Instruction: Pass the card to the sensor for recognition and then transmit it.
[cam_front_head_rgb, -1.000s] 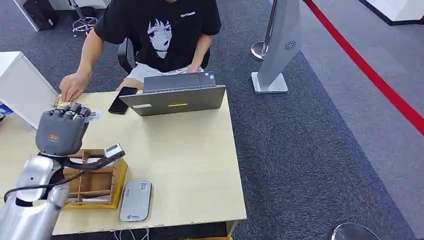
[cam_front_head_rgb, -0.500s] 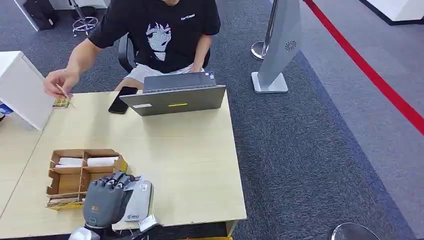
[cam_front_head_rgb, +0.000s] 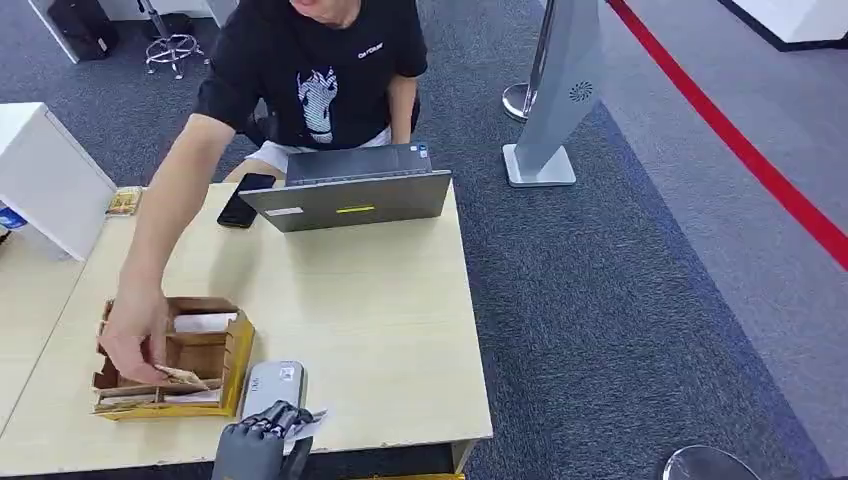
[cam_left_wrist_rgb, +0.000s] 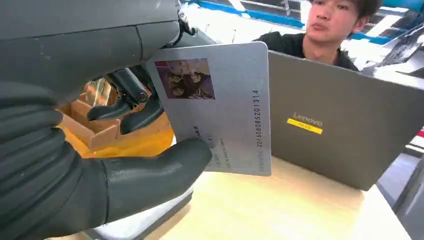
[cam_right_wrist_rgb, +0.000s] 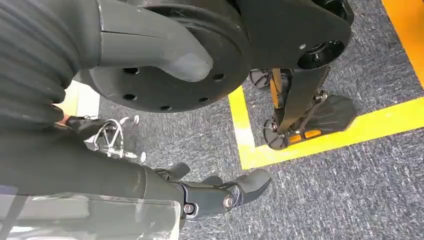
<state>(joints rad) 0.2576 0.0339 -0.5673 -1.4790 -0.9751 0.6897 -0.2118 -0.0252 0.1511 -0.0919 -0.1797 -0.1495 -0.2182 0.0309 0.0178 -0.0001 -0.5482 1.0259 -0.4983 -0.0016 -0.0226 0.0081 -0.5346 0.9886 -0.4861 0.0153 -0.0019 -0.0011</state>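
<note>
We see our left hand (cam_front_head_rgb: 262, 447) low at the near edge of the pale wooden worktop (cam_front_head_rgb: 380, 330), pinching a silver-grey plastic card with a small photo and printed numbers (cam_left_wrist_rgb: 220, 105) between thumb and dark fingers (cam_left_wrist_rgb: 135, 112). The card sits just over the near end of the flat grey card-reader sensor (cam_front_head_rgb: 275, 385), which lies beside the brown cardboard divided tray (cam_front_head_rgb: 215, 345). A person in a black T-shirt (cam_front_head_rgb: 310, 70) reaches a hand (cam_front_head_rgb: 135, 340) into that tray. A grey laptop (cam_front_head_rgb: 350, 195) and a black phone (cam_front_head_rgb: 243, 200) lie at the far edge. Our right hand (cam_right_wrist_rgb: 220, 192) hangs over grey carpet, its fingers loose and holding nothing.
</note>
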